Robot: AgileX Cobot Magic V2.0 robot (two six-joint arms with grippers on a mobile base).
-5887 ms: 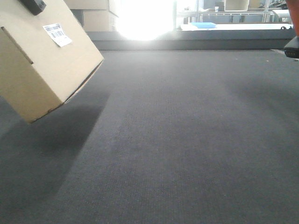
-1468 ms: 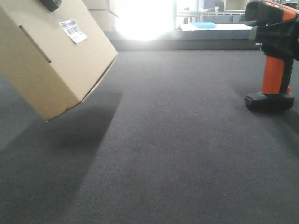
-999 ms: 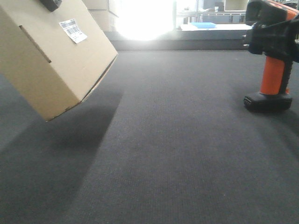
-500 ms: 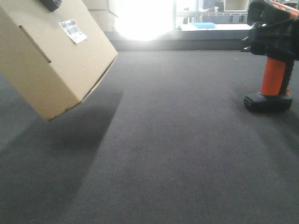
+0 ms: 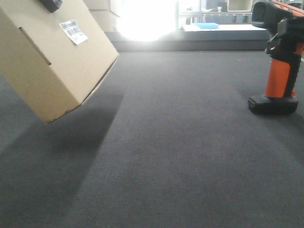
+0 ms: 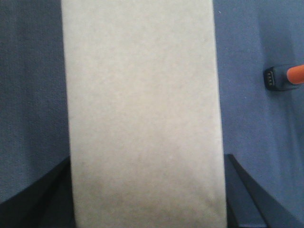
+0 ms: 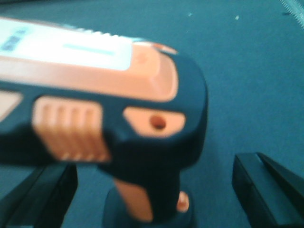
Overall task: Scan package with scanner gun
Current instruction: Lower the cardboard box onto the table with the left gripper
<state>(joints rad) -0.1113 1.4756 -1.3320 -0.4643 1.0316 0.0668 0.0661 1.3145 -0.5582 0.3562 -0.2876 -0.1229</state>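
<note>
- Front view: the left gripper (image 5: 50, 4) is showing only as a dark tip at the top edge of the package (image 5: 52, 57), apparently clamping it, since the box is hanging tilted above the worktop (image 5: 180, 152) with one corner low. The tilt is turning the barcode label (image 5: 73, 32) up and rightward, probably to offer it to the scanner gun (image 5: 280, 57), which is standing on its foot well apart at the right; whether anything is holding it cannot be told here.
- Left wrist view: the package (image 6: 142, 114) is filling the frame between the dark gripper parts, consistent with a grip. The scanner gun's foot (image 6: 280, 78) is lying far right.
- Right wrist view: the right gripper's fingers (image 7: 266, 190) are standing apart on either side of the scanner gun (image 7: 109, 118), not touching it, so the gripper is open; a grasp seems not yet made.
</note>
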